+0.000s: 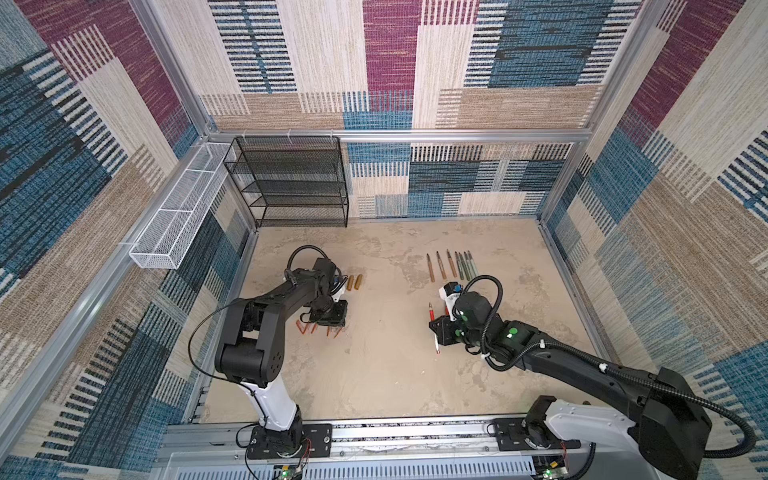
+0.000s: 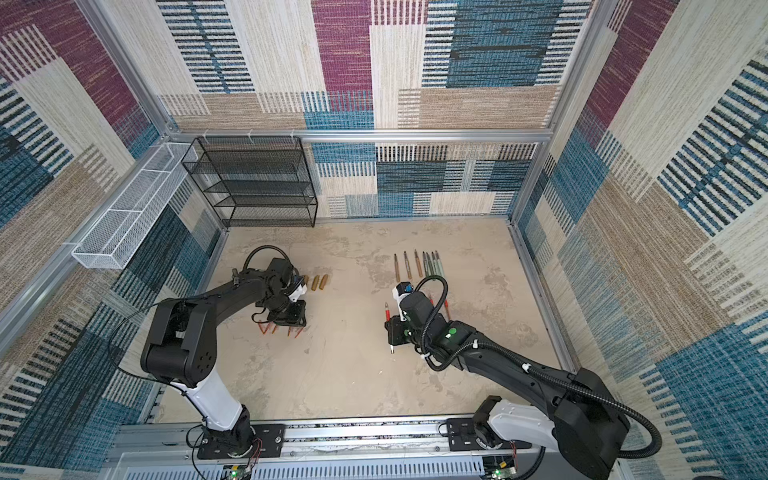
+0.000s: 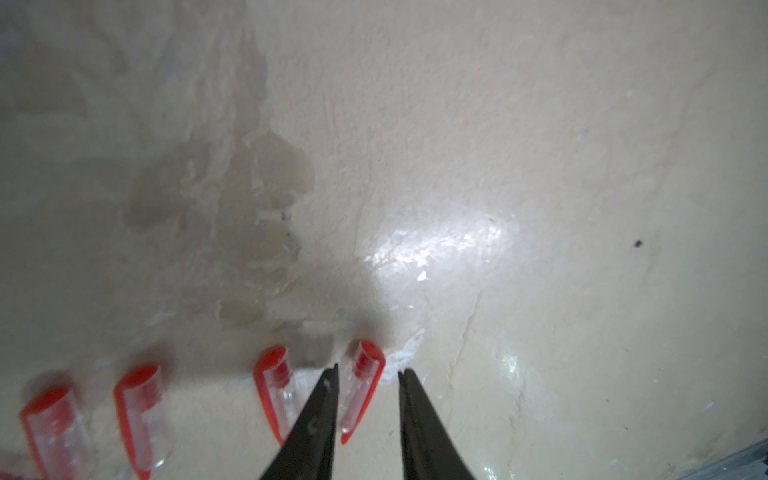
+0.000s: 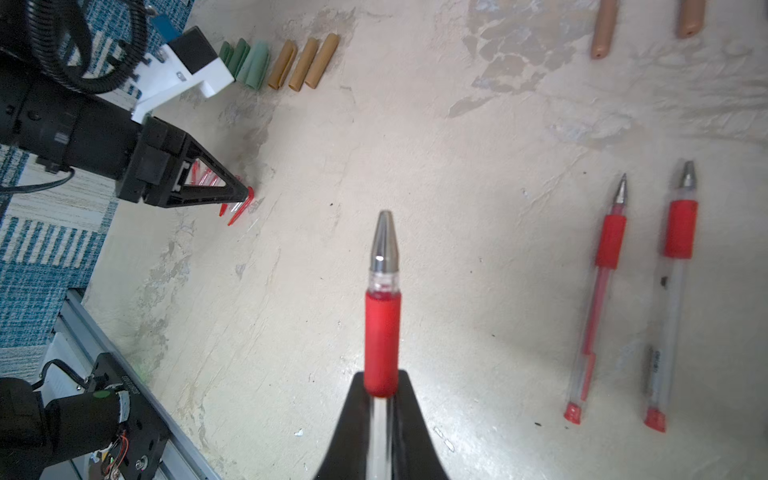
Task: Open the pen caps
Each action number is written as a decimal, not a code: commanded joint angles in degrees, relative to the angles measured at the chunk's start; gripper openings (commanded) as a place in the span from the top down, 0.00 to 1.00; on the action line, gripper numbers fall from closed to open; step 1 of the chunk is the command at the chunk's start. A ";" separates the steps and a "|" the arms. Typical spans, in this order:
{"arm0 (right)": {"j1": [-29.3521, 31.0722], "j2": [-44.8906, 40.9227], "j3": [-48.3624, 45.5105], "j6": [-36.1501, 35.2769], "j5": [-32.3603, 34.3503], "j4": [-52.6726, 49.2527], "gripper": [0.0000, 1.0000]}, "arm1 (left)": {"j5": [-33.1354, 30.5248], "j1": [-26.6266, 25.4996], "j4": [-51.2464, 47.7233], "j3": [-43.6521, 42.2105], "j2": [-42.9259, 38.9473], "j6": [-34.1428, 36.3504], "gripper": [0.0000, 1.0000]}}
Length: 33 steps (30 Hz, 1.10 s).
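Bench (image 1: 374, 374) is bearing pen caps (image 3: 141, 415), seemingly light, slippery, best pinched mid-barrel; left hand (image 3: 368, 370) gaping, right hand (image 4: 381, 378) clamping red pen (image 4: 381, 328).

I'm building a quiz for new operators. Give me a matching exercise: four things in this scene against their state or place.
1. left gripper
2. right gripper
3. gold caps
4. two loose pens

A. shut on a red pen
B. lying uncapped on the table
C. open around a red cap
D. lined up beside green caps

Pairs: 1-C, 2-A, 3-D, 4-B
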 commanded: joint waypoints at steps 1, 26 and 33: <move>-0.17 0.99 1.58 0.88 1.48 -1.32 1.00 | 0.23 -0.16 -0.84 -0.09 -2.62 -1.22 0.69; -8.06 25.46 12.98 -1.08 -2.42 -7.21 0.88 | 4.21 5.33 9.24 -13.05 -32.59 7.61 0.11; -8.83 31.06 15.92 -1.23 0.84 -9.27 0.79 | 3.24 7.68 9.21 -13.01 -38.33 8.09 0.01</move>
